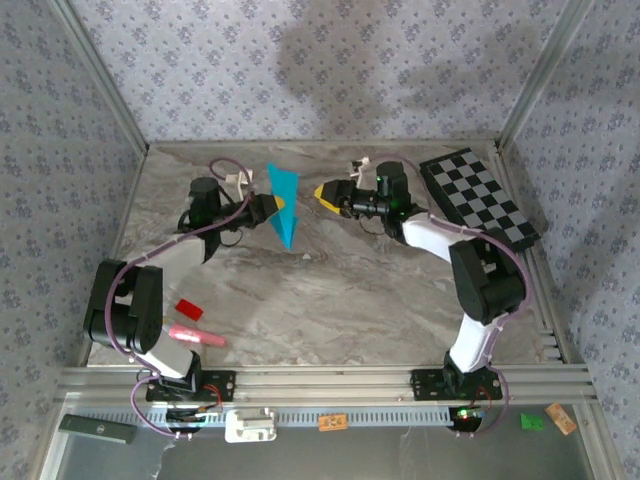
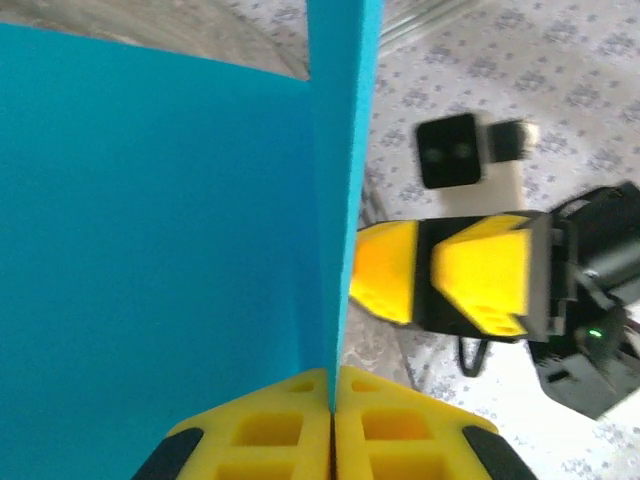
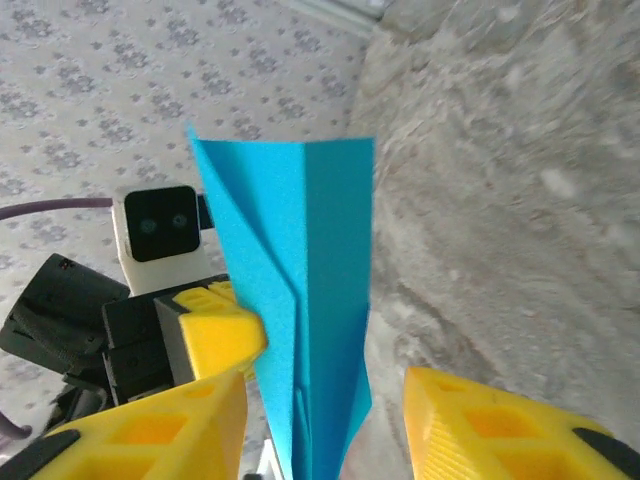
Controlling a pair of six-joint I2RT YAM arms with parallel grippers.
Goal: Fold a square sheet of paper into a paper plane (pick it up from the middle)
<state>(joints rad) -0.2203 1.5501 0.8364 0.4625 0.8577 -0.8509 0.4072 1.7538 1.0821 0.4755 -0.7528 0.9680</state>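
A grey marbled table (image 1: pixel 340 310) sits between walls (image 1: pixel 330 60) papered in a small floral print. A black-and-white checkered board (image 1: pixel 478 198) lies flat near the far right corner, set at an angle to the table's edges. Toward the near left, a red block (image 1: pixel 189 309) lies just beside a pink stick (image 1: pixel 195 336). A metal rail (image 1: pixel 330 380) runs along the near edge. Below it lie a black bar (image 1: pixel 97 428), a white part (image 1: pixel 249 425), an orange tag (image 1: pixel 332 423) and a green tag (image 1: pixel 532 421).

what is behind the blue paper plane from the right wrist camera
The left gripper, shut on the paper plane: one yellow finger and its wrist camera show beside the paper. Its other finger is covered by the plane. Beyond are the marble table and patterned wall.
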